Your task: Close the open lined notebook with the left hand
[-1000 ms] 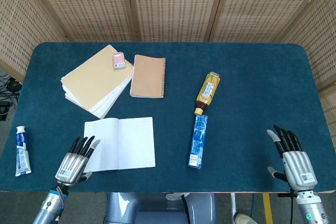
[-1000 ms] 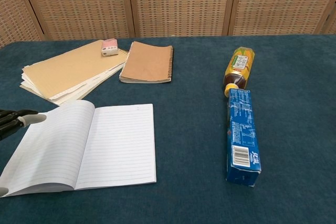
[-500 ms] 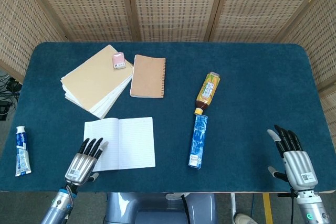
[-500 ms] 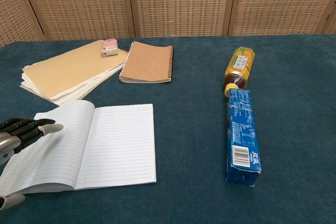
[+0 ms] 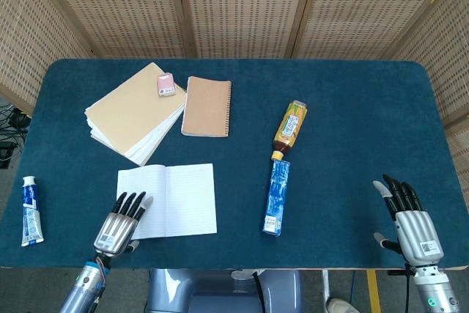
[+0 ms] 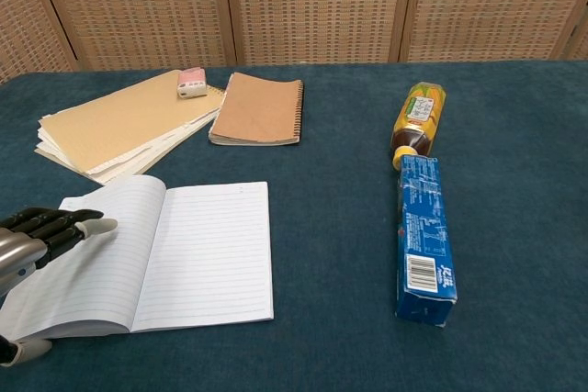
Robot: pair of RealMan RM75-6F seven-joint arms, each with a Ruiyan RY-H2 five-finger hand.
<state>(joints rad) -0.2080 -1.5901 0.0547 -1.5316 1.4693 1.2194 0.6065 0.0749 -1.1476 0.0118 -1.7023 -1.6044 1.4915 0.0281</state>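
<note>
Left robot hand (image 5: pixel 121 219), fingers spread, is resting on the flat lined notebook (image 5: pixel 176 199); only head view is showing the spread right robot hand (image 5: pixel 409 219).

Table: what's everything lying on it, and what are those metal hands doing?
Table: one, dark blue.
Lined notebook: one, white, open, front left.
Spiral notebook: one, brown, closed, back.
Paper stack: one, tan, back left.
Eraser: one, pink, on the stack.
Bottle: one, yellow, lying centre.
Box: one, blue, below the bottle.
Tube: one, white-blue, left edge.
Left hand: open, on the lined notebook's left page.
Right hand: open, front right.
</note>
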